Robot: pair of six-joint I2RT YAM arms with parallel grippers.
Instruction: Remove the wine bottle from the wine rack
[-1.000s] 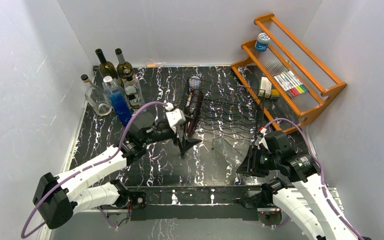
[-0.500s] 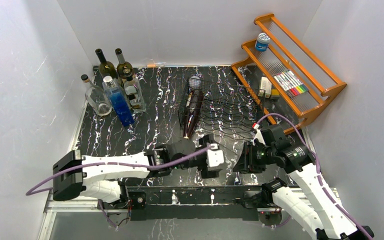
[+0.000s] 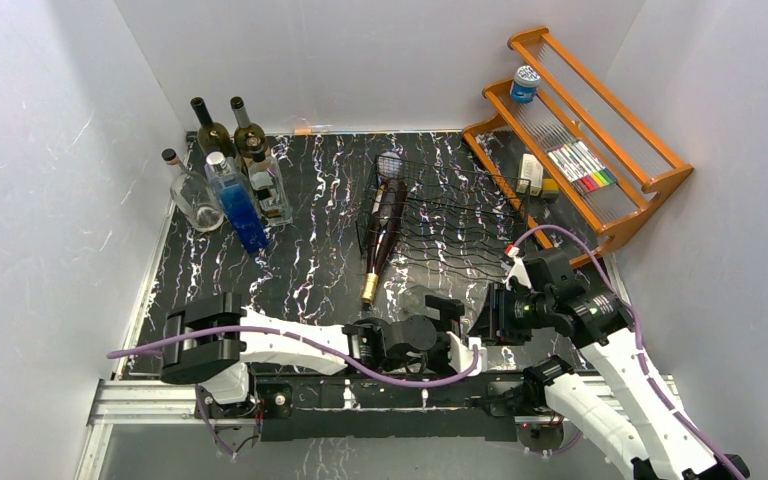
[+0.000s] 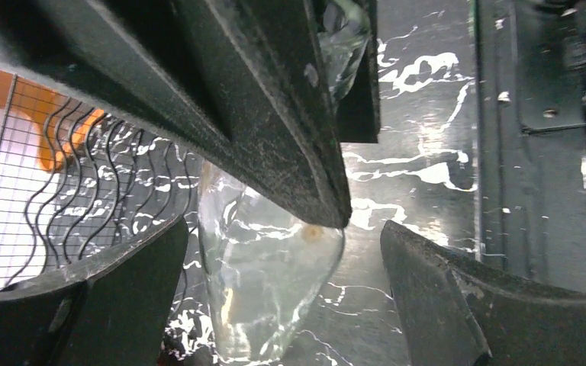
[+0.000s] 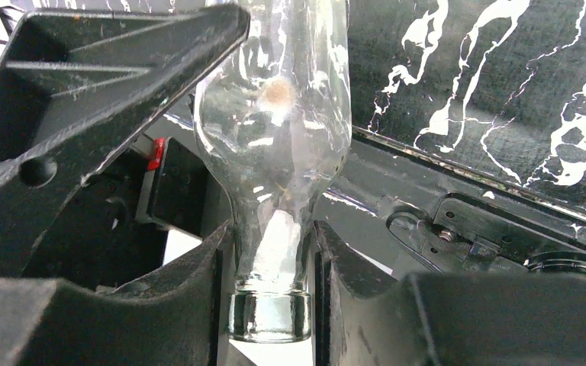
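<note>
My right gripper (image 5: 272, 252) is shut on the neck of a clear glass wine bottle (image 5: 282, 114), held just off the front of the black wire wine rack (image 3: 450, 215). My left gripper (image 4: 282, 297) stands open, one finger on each side of that bottle's body (image 4: 267, 282), with gaps on both sides. In the top view the two grippers meet near the table's front, the left gripper (image 3: 460, 330) beside the right gripper (image 3: 495, 315). A dark wine bottle (image 3: 385, 220) with a gold neck lies in the rack's left cradle.
Several upright bottles (image 3: 230, 170) stand at the back left. An orange slatted shelf (image 3: 590, 140) with small items leans at the back right. White walls close in on three sides. The metal base rail (image 3: 380, 390) runs along the near edge.
My left arm swung from the dark bottle at the rack down and right to the table's front, where its open jaws now straddle the clear bottle. The right gripper barely moved.
</note>
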